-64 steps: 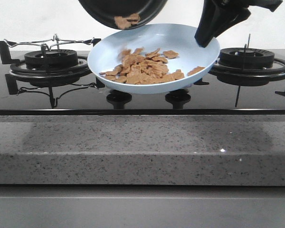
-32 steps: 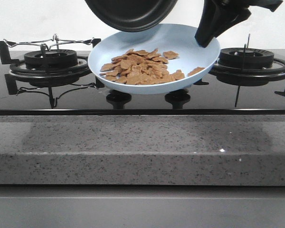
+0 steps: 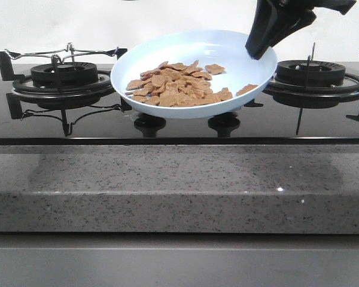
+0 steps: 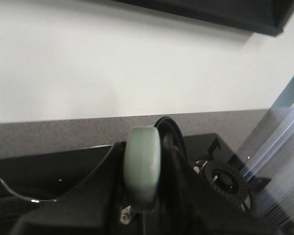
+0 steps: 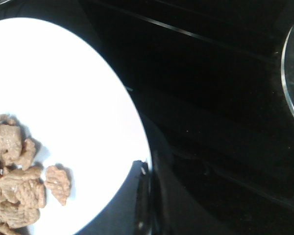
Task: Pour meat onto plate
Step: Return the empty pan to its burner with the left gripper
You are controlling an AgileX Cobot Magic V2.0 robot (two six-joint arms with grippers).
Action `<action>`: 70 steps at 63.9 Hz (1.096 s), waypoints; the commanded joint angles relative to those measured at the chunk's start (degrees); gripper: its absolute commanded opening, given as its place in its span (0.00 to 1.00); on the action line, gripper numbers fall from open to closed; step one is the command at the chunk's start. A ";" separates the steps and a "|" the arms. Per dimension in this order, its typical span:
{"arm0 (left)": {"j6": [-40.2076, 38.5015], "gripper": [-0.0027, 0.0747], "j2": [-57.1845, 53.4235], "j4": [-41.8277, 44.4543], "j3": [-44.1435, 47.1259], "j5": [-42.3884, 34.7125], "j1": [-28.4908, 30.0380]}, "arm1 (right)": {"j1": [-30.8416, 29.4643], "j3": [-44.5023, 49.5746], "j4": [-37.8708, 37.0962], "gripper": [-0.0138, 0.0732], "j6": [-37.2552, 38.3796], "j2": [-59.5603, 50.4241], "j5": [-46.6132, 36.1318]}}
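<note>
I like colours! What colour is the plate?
Pale blue plate; the front view shows it best.

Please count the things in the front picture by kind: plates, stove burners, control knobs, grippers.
Round pale-blue plate holding a heap of light-brown meat pieces: 1
Black gas stove burners: 2
Black round control knobs: 2
Black right gripper: 1
Total: 6

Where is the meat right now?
In the front view the meat lies heaped in the blue plate, between the two stove burners.

No text, label, brand, number or sign can be read anywhere in these views: not on the stove, the counter or the plate.
</note>
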 commanded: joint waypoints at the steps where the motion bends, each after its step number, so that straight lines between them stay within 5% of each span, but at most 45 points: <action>1: 0.25 0.01 1.73 -14.19 -1.82 3.93 6.10 | -0.07 -1.60 1.41 0.08 -0.28 -2.60 -2.94; 11: 0.14 0.01 9.50 -25.16 -1.82 11.06 15.19 | -0.07 -1.60 1.41 0.08 -0.28 -2.60 -2.94; 23: -2.94 0.01 16.85 -31.56 -1.82 18.21 18.91 | -0.07 -1.60 1.41 0.08 -0.28 -2.60 -2.94; 70: -9.56 0.01 24.21 -21.94 -1.82 16.40 21.54 | -0.07 -1.60 1.41 0.08 -0.28 -2.60 -3.00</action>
